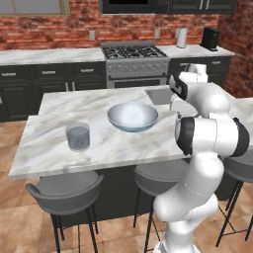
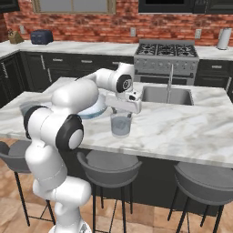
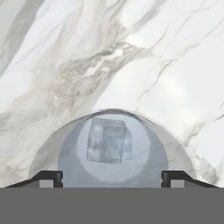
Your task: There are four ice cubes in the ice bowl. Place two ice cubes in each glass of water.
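ice cube (image 3: 108, 141): small, slick, light; sits in glass (image 2: 121, 124). grip flat sides. gripper (image 3: 112, 177) spread wide, holding nothing.

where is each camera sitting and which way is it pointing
Left base view: behind the arm to its left, looking forward and down over the island counter at the ice bowl and one glass; the white arm rises at lower right.
Right base view: behind to the right, facing the same counter; the arm rises at lower left, its hand over the second glass.
Hand view: on the hand, looking straight down into that glass, an ice cube inside, open gripper at the bottom.
Both base views share the bowl and stove.
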